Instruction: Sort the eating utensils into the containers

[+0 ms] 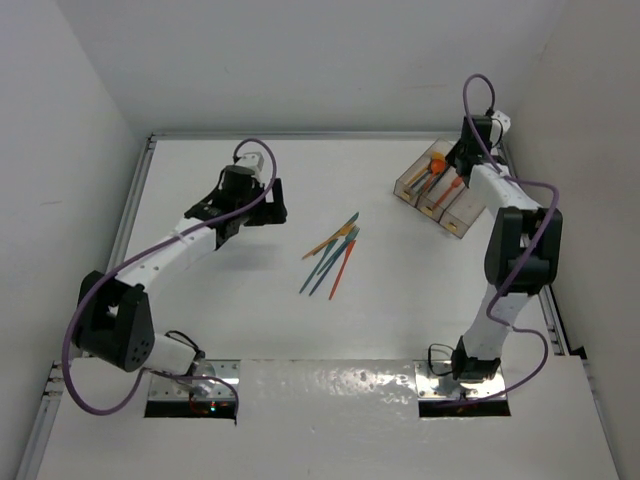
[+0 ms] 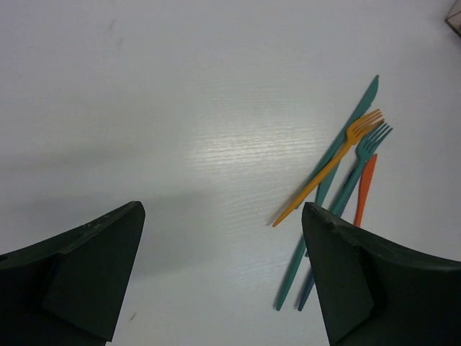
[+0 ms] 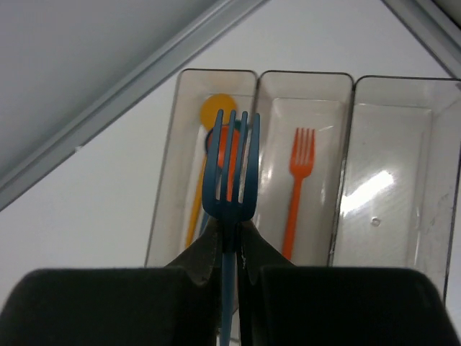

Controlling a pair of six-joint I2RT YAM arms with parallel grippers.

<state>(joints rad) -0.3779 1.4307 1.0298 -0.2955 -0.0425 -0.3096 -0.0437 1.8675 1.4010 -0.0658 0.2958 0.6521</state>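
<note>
At the far right corner of the bench (image 2: 180,108), the right arm (image 1: 505,240) reaches out nearly to full stretch and poises its wrist above the containers (image 3: 351,144). Its jaws are pinched tight on the handle of a blue fork (image 3: 230,180), tines pointing away, over the wall between the first and second bins. Sorting appears less than half done. The first bin holds a yellow spoon (image 3: 216,108) and a red-orange utensil (image 3: 222,144) half hidden behind the tines. The second bin holds one orange fork (image 3: 299,180), and the third shows no utensil. A loose pile (image 1: 333,255) lies unsorted mid-bench, including a teal knife (image 2: 360,108), a yellow-orange fork (image 2: 331,162), a teal fork (image 2: 360,162) and an orange-red piece (image 2: 365,187). The left arm (image 1: 170,250) is bent at the elbow, its wrist angled down beside the pile. Its jaws are spread wide, holding nothing, with bare bench between them.
</note>
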